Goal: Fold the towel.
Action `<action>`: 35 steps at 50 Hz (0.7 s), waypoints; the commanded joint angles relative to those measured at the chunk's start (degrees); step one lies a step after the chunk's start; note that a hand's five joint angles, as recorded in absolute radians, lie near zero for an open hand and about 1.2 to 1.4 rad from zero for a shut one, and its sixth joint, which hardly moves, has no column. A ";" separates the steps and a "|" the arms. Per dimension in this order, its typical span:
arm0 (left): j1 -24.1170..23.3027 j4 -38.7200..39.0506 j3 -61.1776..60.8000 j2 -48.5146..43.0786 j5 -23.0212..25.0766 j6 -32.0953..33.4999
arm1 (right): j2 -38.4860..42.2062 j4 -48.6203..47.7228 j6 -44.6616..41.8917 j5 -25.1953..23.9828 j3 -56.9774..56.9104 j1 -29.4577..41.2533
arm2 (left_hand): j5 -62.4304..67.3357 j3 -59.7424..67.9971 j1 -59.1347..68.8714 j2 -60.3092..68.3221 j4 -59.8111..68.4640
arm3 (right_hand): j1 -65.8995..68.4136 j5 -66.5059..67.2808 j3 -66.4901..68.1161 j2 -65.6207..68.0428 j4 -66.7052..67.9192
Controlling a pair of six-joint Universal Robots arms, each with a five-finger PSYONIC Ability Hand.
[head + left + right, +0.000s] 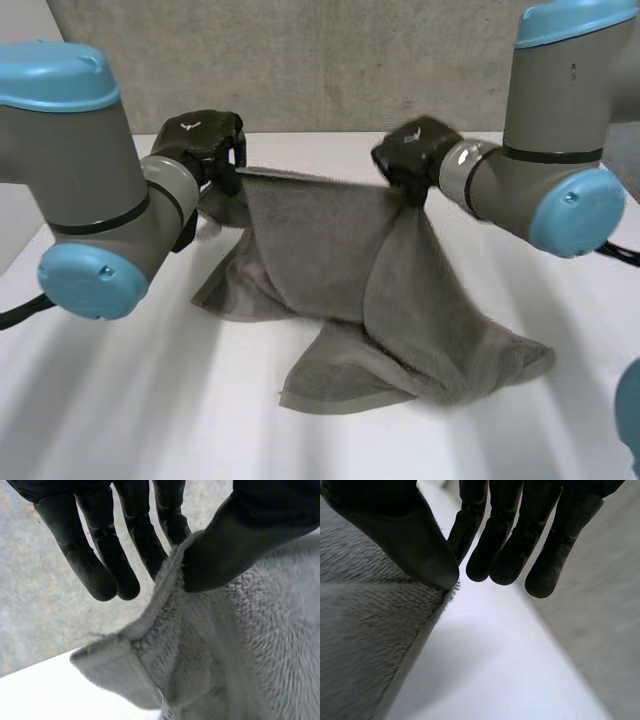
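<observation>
You had one grey towel (pixel 400 300) on one white table (pixel 150 400), with two hands on it. The left hand (pixel 205 140) and the right hand (pixel 412 152) each held an end of the towel's upper edge, which ran nearly level between them, above the table. From that edge the cloth hung down in two overlapping folds. Its lower part lay bunched on the table, with one hem toward the near side and one corner pointing out toward the right arm's side.

In the left wrist view your left hand was grasping. The thumb pressed the towel's hem against one finger, close by a corner, while the other fingers (pixel 100 565) stood straight and apart from the cloth. In the right wrist view your right hand was grasping too. Its thumb pinched the towel's edge against the nearest finger, and the remaining fingers (pixel 540 555) hung straight over bare table, touching nothing.

For room, you had bare table on the near side in front of the hem. There was a broad bare stretch below the left arm (pixel 90 200) and a narrower one below the right arm (pixel 560 150). The table's far edge met one grey wall (pixel 330 60) just behind both hands, so little room lay there.
</observation>
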 commanded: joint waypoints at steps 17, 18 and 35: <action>2.72 16.09 0.19 10.66 -4.51 3.86 | -16.56 -21.81 5.43 -3.25 9.20 4.20 | -14.40 -8.49 -2.65 -5.85 -6.77 | 10.86 4.99 4.00 3.64 3.72; 2.72 16.08 0.15 10.66 -4.51 3.87 | -16.46 -18.11 4.82 -3.61 11.04 4.29 | -14.40 -8.49 -2.65 -5.85 -6.77 | 10.86 4.99 4.00 3.64 3.72; 14.41 29.09 -46.61 23.49 4.54 4.22 | -16.73 -10.87 2.79 -5.99 41.82 12.46 | -14.40 -8.49 -2.65 -5.85 -6.77 | 10.86 4.99 4.00 3.64 3.72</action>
